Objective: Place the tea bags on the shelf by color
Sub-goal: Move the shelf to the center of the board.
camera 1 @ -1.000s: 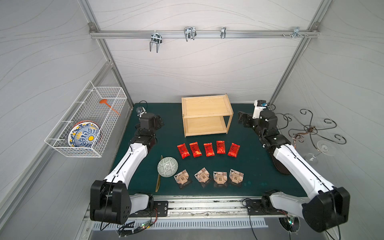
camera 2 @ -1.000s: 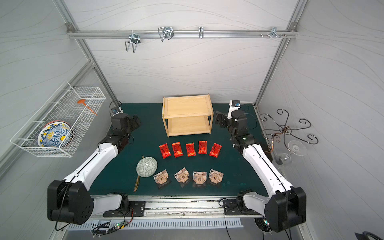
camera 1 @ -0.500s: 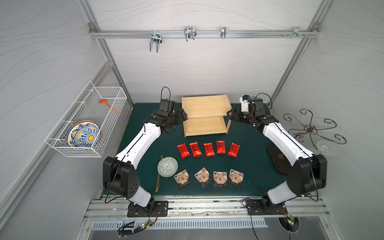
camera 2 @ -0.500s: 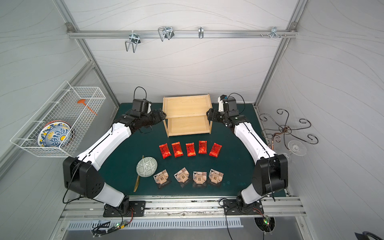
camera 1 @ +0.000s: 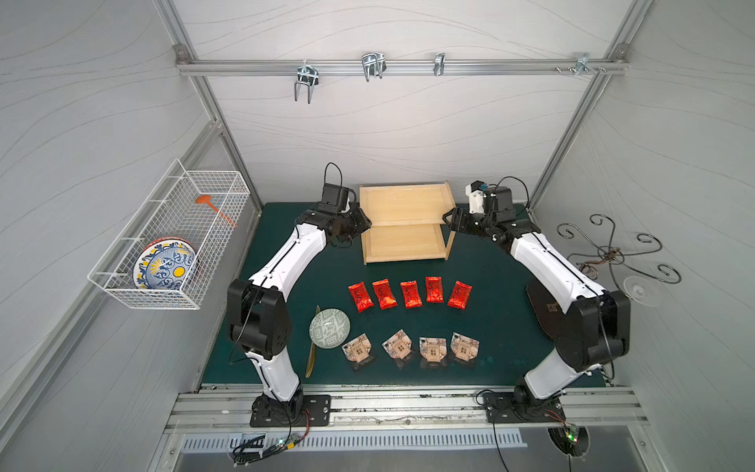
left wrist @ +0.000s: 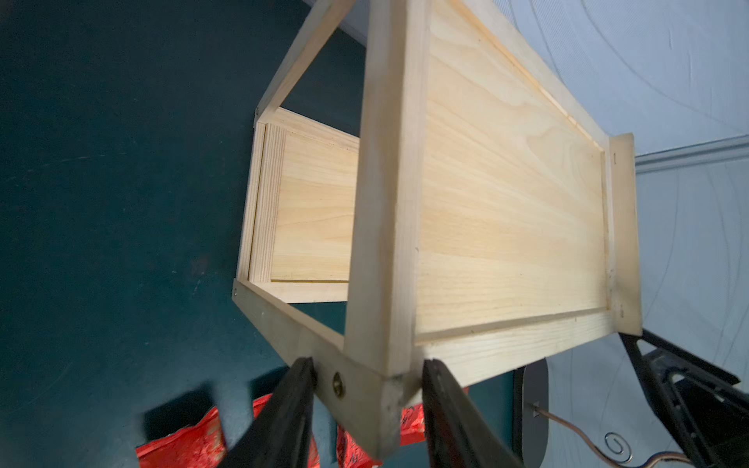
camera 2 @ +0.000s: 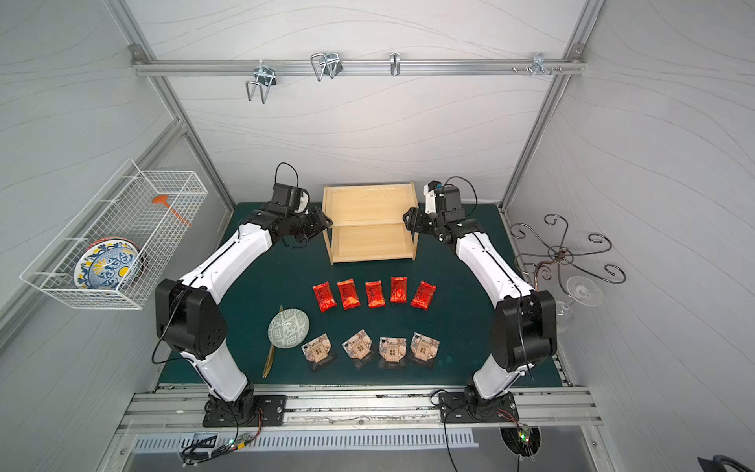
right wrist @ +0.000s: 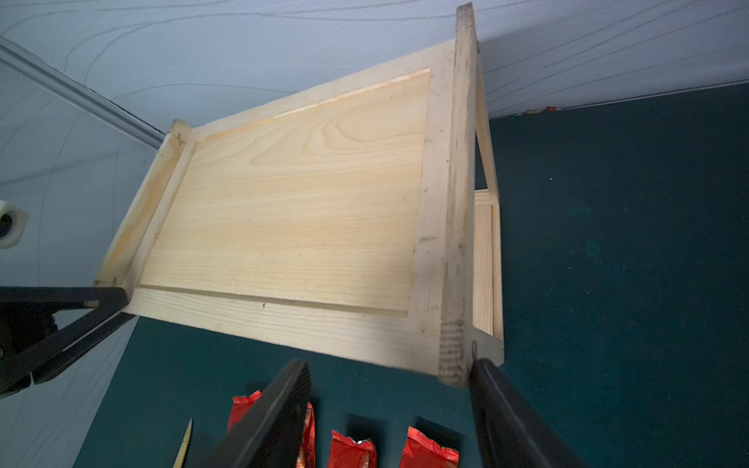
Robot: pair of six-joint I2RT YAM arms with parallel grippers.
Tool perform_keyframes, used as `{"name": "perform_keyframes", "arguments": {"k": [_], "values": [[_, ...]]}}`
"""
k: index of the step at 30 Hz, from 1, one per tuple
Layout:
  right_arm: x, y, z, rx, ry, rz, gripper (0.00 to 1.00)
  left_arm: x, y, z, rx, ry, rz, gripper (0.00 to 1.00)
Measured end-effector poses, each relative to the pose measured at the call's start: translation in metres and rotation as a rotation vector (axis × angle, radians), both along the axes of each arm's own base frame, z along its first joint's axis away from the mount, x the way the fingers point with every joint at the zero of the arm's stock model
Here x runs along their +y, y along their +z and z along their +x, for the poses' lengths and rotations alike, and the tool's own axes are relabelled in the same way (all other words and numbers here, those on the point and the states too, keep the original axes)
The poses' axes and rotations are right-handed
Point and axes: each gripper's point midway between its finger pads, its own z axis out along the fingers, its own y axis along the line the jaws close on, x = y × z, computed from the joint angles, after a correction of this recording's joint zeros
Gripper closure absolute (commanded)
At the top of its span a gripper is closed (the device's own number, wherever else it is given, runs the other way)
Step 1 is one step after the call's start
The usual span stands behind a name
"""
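The shelf [camera 1: 402,204] stands at the back of the green mat [camera 1: 490,318]. The left gripper [left wrist: 367,366] pinches one front top corner. The right gripper [right wrist: 389,364] straddles the opposite corner, jaws apart (only one finger touches wood). Five red tea bags [camera 1: 410,294] lie in a row before the shelf, and four brown tea bags [camera 1: 432,348] lie nearer still.

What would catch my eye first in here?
The wooden shelf by the back wall, seized from both sides: the left gripper pinches one top front corner, the right gripper straddles the other. In front lie neat rows of red packets and brown pouches.
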Motion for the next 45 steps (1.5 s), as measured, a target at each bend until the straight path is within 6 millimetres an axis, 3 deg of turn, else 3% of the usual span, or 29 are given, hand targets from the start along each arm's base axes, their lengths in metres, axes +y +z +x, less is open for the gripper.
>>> {"name": "perform_keyframes", "arguments": {"k": [7, 14, 28, 33, 39, 42, 45], "values": [[-0.012, 0.000, 0.028, -0.006, -0.043, 0.000, 0.42, -0.010, 0.001, 0.029, -0.019, 0.007, -0.015, 0.58], [-0.013, -0.001, 0.052, -0.011, -0.053, 0.010, 0.45, -0.011, 0.000, 0.036, -0.034, 0.015, -0.008, 0.56], [-0.010, 0.000, 0.053, -0.008, -0.038, 0.020, 0.37, -0.007, 0.001, 0.047, -0.060, 0.017, 0.027, 0.52], [-0.017, -0.003, 0.050, 0.019, -0.071, -0.013, 0.28, 0.005, 0.003, 0.053, -0.078, 0.037, 0.082, 0.42], [-0.036, 0.013, 0.024, 0.012, -0.163, -0.101, 0.24, 0.032, 0.010, 0.040, -0.076, 0.088, 0.185, 0.38], [-0.043, 0.018, -0.008, 0.006, -0.187, -0.141, 0.24, 0.046, 0.022, 0.018, -0.082, 0.113, 0.217, 0.38], [-0.053, 0.000, -0.047, 0.037, -0.207, -0.204, 0.23, 0.056, 0.026, -0.013, -0.082, 0.129, 0.245, 0.38]]}}
